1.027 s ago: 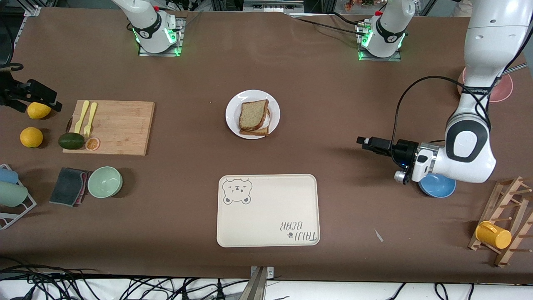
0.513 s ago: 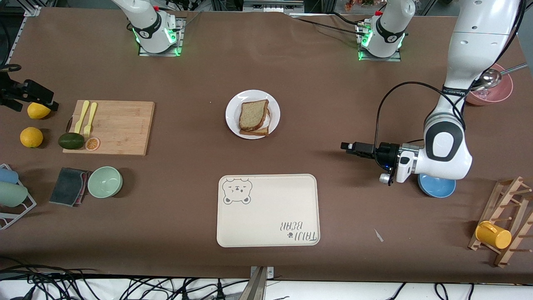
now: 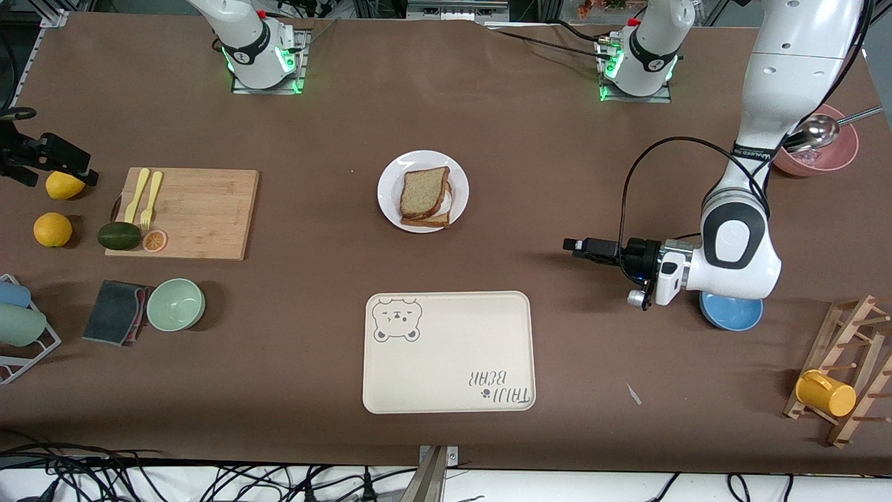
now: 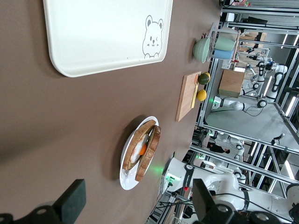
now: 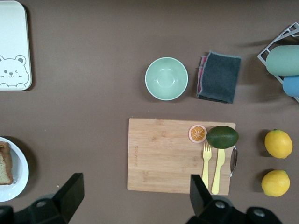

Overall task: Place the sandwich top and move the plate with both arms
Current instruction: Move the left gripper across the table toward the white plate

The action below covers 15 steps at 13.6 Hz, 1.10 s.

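Both jaws gape empty: left gripper [image 3: 568,245] over bare brown table [image 3: 557,174], right gripper [image 3: 87,174] high over the table by the cutting board.

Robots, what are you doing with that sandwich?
The sandwich top already lies on the egg slice on the plate, so the sandwich is built. No gripper touches it. The left gripper, open, hangs over bare table toward the left arm's end, pointed at the plate. The right gripper, open too, is high over the table by the cutting board. The bear tray lies nearer the camera than the plate.
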Tool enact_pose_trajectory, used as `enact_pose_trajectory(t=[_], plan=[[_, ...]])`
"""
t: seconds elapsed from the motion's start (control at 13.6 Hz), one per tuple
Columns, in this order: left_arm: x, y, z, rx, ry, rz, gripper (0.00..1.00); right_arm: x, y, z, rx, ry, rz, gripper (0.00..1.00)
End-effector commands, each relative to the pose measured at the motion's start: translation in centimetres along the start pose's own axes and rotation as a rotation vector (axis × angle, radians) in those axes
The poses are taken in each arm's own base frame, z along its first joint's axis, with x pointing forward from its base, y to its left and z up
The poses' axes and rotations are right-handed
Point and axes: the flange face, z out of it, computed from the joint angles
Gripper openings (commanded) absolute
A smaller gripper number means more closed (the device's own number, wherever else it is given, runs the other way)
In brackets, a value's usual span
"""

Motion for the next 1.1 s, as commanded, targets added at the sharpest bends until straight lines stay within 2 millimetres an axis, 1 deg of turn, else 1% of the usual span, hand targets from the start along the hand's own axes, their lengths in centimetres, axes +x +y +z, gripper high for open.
enact_pose_trajectory(t=[0.0, 0.07, 0.15, 0.22, 0.29, 0.37, 0.44, 0.51, 0.66, 0.73, 0.81, 0.95, 1.03], plan=[[0.0, -0.3, -3.0, -0.028, 0.067, 0.002, 1.00, -0.7, -0.1, -0.6, -0.006, 0.001, 0.005, 1.00], [-0.1, -1.0, -4.2, -0.036, 0.083, -0.002, 1.00, -0.7, -0.1, -0.6, -0.006, 0.001, 0.005, 1.00], [-0.4, -1.0, -4.6, -0.038, 0.089, 0.003, 1.00, -0.7, -0.1, -0.6, -0.006, 0.001, 0.005, 1.00], [-0.8, -0.9, -4.5, -0.038, 0.088, 0.016, 1.00, -0.7, -0.1, -0.6, -0.006, 0.001, 0.005, 1.00], [-2.0, -0.8, -4.1, -0.037, 0.080, 0.038, 1.00, -0.8, -0.1, -0.5, -0.006, 0.000, 0.005, 1.00], [-3.7, -1.0, -3.2, -0.036, 0.065, 0.075, 1.00, -0.7, -0.1, -0.6, -0.006, 0.001, 0.005, 1.00], [-5.3, -1.6, -2.4, -0.047, 0.060, 0.113, 1.00, -0.7, -0.1, -0.6, -0.006, 0.001, 0.005, 1.00], [-6.4, -1.7, -2.1, -0.057, 0.062, 0.131, 1.00, -0.7, -0.1, -0.4, -0.006, -0.002, 0.005, 1.00], [-8.2, -1.6, -1.5, -0.063, 0.050, 0.119, 1.00, -0.7, -0.1, -0.5, -0.006, 0.000, 0.005, 1.00], [-9.2, -2.0, -0.9, -0.070, 0.043, 0.103, 1.00, -0.7, -0.1, -0.5, -0.006, 0.000, 0.005, 1.00], [-10.0, -2.3, 0.0, -0.091, 0.048, 0.093, 1.00, -0.7, -0.1, -0.5, -0.006, 0.000, 0.005, 1.00], [-10.7, -2.1, 3.5, -0.113, 0.059, 0.110, 1.00, -0.7, -0.1, -0.4, -0.006, -0.002, 0.005, 1.00], [-10.4, -1.8, 5.5, -0.095, 0.069, 0.114, 1.00, -0.7, -0.1, -0.5, -0.006, 0.000, 0.005, 1.00]])
